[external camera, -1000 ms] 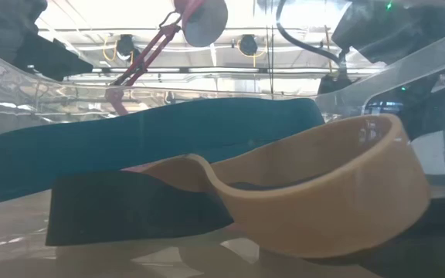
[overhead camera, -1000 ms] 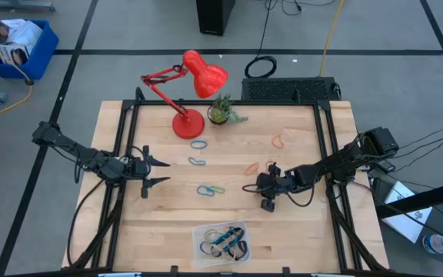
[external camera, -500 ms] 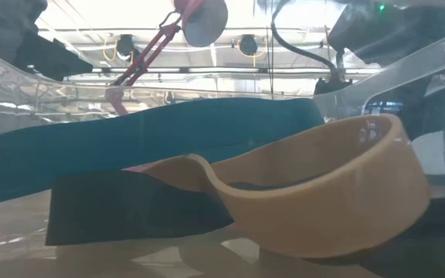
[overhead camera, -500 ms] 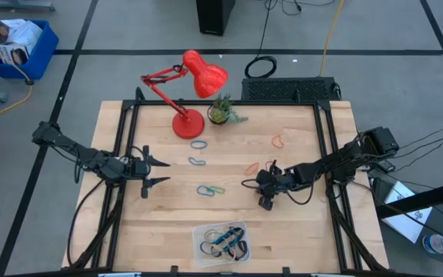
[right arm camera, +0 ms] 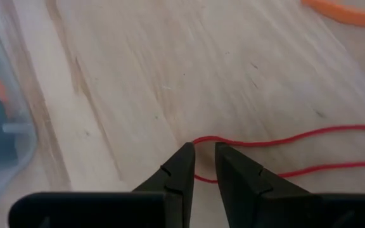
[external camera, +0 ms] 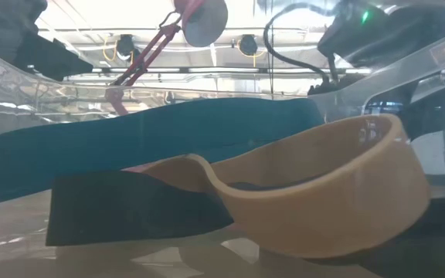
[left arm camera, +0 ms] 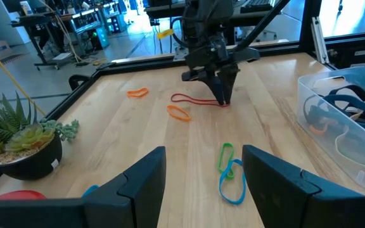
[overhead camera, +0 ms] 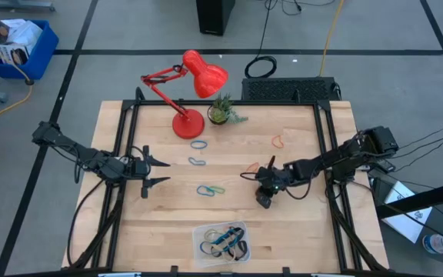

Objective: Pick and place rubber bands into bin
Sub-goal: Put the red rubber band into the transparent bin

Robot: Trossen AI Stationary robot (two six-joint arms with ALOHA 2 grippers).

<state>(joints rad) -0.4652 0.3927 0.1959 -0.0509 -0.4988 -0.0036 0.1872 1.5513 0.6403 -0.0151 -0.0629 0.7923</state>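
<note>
Our right gripper (right arm camera: 199, 166) has its fingers nearly together over one end of the red rubber band (right arm camera: 277, 142), well beyond the bin (overhead camera: 220, 239). It looks thin, light and floppy; we'd pinch that end. Our left gripper (overhead camera: 154, 171) waits half open.

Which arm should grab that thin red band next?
The right. Its gripper is down at the red rubber band, fingertips nearly closed over one end of the loop. The left gripper waits open on the table's left side, well away from that band.
</note>
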